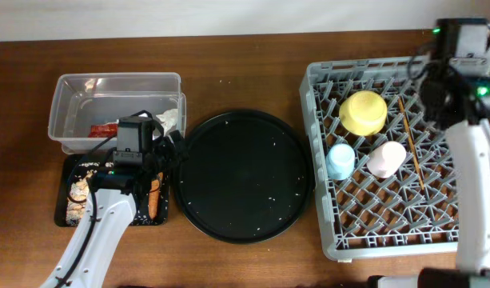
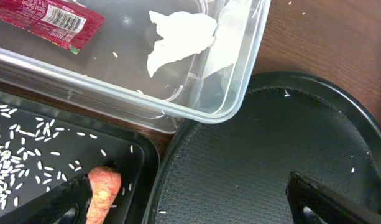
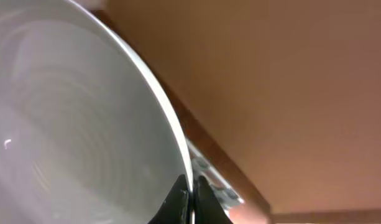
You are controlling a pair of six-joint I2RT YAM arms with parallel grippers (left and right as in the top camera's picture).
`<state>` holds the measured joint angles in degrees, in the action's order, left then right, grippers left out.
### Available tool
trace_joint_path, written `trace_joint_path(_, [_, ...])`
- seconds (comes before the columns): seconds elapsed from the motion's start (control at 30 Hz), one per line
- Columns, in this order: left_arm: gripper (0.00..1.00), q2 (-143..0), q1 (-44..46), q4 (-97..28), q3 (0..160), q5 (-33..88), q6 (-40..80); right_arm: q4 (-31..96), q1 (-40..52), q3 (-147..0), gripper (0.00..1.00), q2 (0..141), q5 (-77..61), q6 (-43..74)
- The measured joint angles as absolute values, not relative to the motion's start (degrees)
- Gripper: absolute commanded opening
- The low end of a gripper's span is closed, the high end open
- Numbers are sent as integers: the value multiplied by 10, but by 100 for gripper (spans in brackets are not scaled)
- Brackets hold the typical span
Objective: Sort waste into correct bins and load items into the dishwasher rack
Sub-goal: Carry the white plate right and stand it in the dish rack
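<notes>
The clear tub (image 1: 69, 88) holds the red wrapper (image 2: 47, 18) and the white tissue (image 2: 178, 40). Below it, the shallow black tray (image 1: 65, 216) holds beige food scraps (image 1: 78, 192), rice grains (image 2: 16, 168) and the orange carrot (image 2: 103, 190). My left gripper (image 2: 196, 205) is open and empty; its left finger is beside the carrot and its right finger is over the round tray. My right gripper (image 3: 191, 196) is shut on the rim of the grey-white plate (image 3: 72, 124), above the far right of the dishwasher rack (image 1: 324, 160). The rack holds the yellow bowl (image 1: 364, 112), blue cup (image 1: 340, 162), pink cup (image 1: 386, 158) and chopsticks (image 1: 411, 144).
A large round black tray (image 1: 245, 176) with a few rice grains lies between the bins and the rack, touching the black tray's corner (image 2: 150, 155). The right arm (image 1: 476, 176) runs along the rack's right side.
</notes>
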<state>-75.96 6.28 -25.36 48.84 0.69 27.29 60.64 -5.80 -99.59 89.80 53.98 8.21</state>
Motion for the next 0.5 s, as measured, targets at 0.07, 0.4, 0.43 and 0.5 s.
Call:
trace_joint_path(0.07, [99, -760, 63, -256, 488, 7, 273, 605, -91, -996, 4, 936, 554, 69])
trace_joint_path(0.4, [99, -760, 63, -257, 488, 7, 273, 622, -98, -993, 4, 1018, 531, -22])
trace_joint_path(0.43, [99, -760, 63, -257, 488, 7, 273, 618, -98, -992, 4, 1018, 511, -41])
trace_joint_path(0.5, [99, -760, 63, -257, 488, 7, 273, 615, -97, -976, 4, 1018, 470, -92])
